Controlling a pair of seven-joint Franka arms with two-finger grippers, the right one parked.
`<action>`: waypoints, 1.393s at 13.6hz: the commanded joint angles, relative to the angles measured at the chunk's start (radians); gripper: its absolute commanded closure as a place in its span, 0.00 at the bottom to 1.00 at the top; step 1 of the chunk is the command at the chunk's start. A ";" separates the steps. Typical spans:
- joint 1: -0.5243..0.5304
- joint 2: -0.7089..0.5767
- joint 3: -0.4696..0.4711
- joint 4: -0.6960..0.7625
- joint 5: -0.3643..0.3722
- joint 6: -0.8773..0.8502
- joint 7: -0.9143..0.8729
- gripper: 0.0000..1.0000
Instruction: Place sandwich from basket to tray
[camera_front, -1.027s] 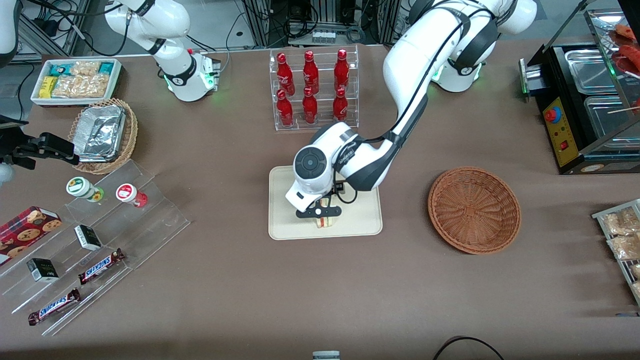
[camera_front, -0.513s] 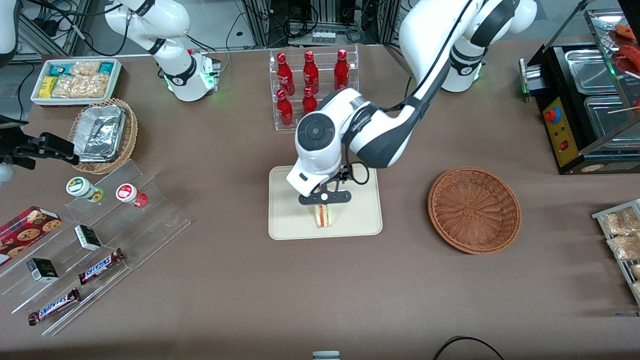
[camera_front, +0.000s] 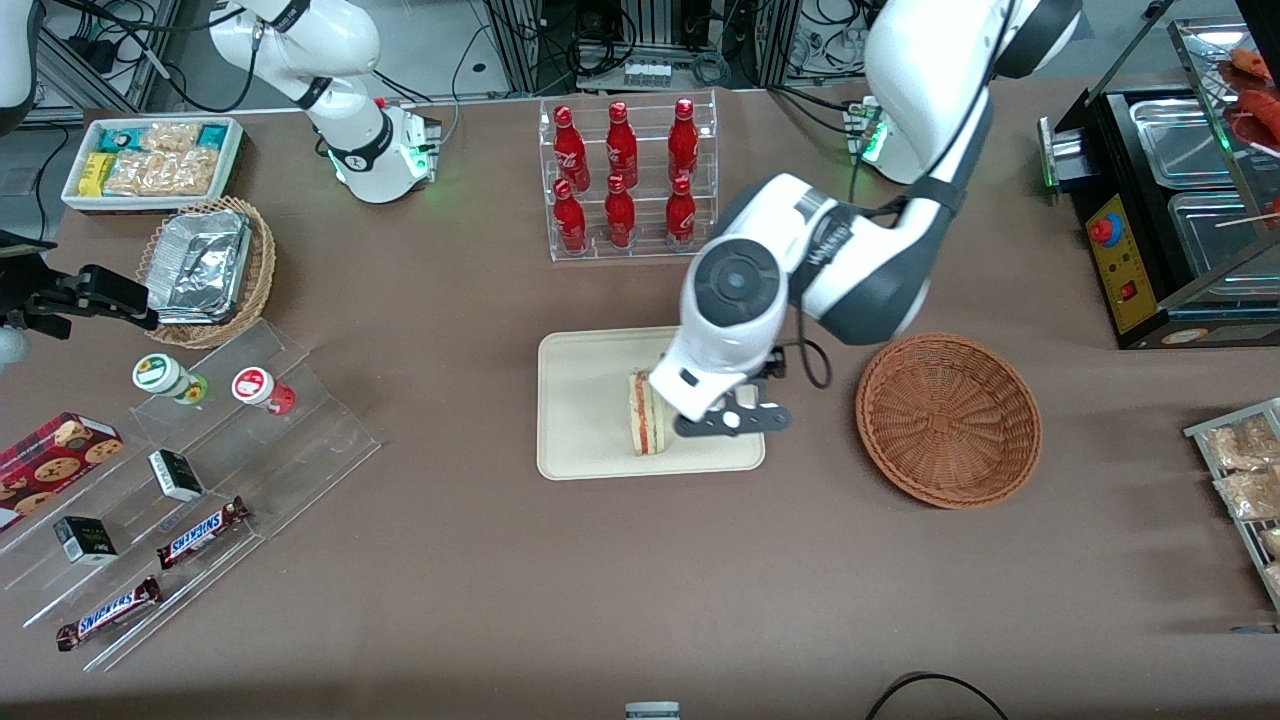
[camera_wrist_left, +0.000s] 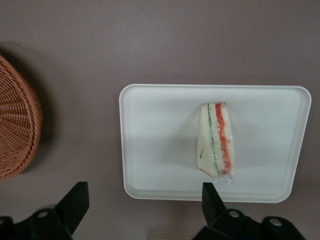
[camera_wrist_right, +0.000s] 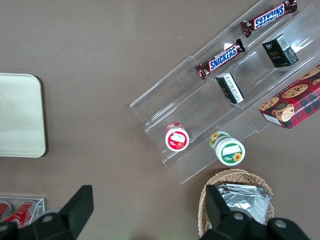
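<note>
The small triangular sandwich (camera_front: 646, 413) of pale bread with red-orange and green filling lies on the flat cream-beige rectangular tray (camera_front: 580, 400), free of any grip. The end effector (camera_front: 733, 421) hangs above the tray's edge nearest the round reddish-brown woven wicker basket (camera_front: 948, 419), fingers (camera_wrist_left: 212, 201) spread apart and holding nothing. The basket holds nothing. Placement appears complete; the step in hand is judged to be withdrawal. Rise clear of the tray first, so no finger brushes the sandwich.
</note>
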 joint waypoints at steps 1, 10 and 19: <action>0.057 -0.054 -0.004 -0.035 0.005 -0.008 0.017 0.00; 0.290 -0.213 -0.004 -0.208 -0.001 -0.014 0.308 0.00; 0.428 -0.486 0.002 -0.464 -0.035 -0.066 0.581 0.00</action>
